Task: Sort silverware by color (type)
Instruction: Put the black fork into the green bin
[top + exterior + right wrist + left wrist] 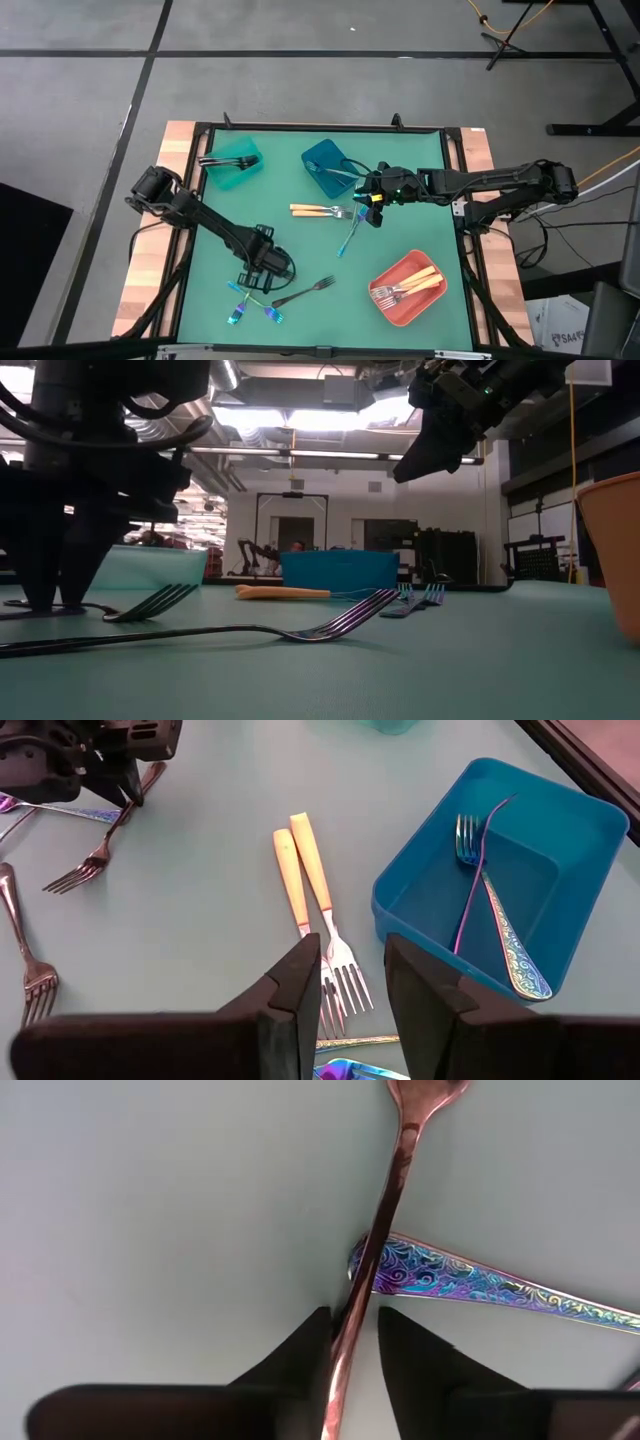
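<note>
High view: taking the blue bin (327, 163) as the landmark, the left gripper (262, 268) sits well apart from it toward the table's near-left, low over a cluster of forks. The left arm reaches out diagonally from the table's left edge. The right gripper (375, 203) hovers just beside the bin, its arm stretched nearly straight in from the right edge. Two gold-handled forks (318, 211) lie near the bin; a coral-red bin (405, 307), well apart, already holds similar ones, and a teal bin (236, 177) holds dark ones.

Low view: the left gripper stands down on the mat, far nearer the camera than the bin; the right gripper hangs high above it, clear of everything.

Left wrist view: its fingers (296, 1355) straddle the handle of a copper-toned fork (375, 1265) that crosses an iridescent fork (480, 1285). The jaws look nearly closed on the handle, though I cannot tell whether they grip it yet. To do this well, pinch only the upper fork and lift straight, so the iridescent one is not dragged.

Right wrist view: its jaws are parted and empty above the gold-handled forks' heads, with iridescent forks (485, 900) inside the bin.
</note>
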You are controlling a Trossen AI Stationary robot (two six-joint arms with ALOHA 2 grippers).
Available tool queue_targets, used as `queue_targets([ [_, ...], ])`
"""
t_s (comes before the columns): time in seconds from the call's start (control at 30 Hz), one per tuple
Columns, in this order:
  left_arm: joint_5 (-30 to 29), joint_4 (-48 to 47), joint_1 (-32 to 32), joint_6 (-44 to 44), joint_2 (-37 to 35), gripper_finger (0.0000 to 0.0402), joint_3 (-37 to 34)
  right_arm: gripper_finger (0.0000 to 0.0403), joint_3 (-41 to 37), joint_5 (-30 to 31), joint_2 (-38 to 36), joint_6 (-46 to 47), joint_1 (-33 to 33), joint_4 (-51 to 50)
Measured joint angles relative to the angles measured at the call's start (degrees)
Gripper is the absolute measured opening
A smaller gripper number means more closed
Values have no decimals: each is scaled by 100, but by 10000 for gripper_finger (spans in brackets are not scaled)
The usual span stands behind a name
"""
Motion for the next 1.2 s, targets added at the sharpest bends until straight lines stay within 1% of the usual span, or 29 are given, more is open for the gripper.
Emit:
queue_targets([
  [0.23, -8, 8, 7, 0, 2, 40, 0, 104, 0, 0, 0, 0, 0, 0],
  [0.43, -28, 7, 7, 0, 2, 20, 0, 104, 0, 0, 0, 0, 0, 0],
  [0.83, -40, 7, 7, -10, 2, 15, 2, 104, 0, 0, 0, 1, 0, 0],
  [1.0, -30, 8, 0, -168, 2, 14, 2, 104, 0, 0, 0, 2, 0, 0],
  [1.2, -96, 31, 11, -225, -134, 14, -15, 104, 0, 2, 0, 0, 0, 0],
])
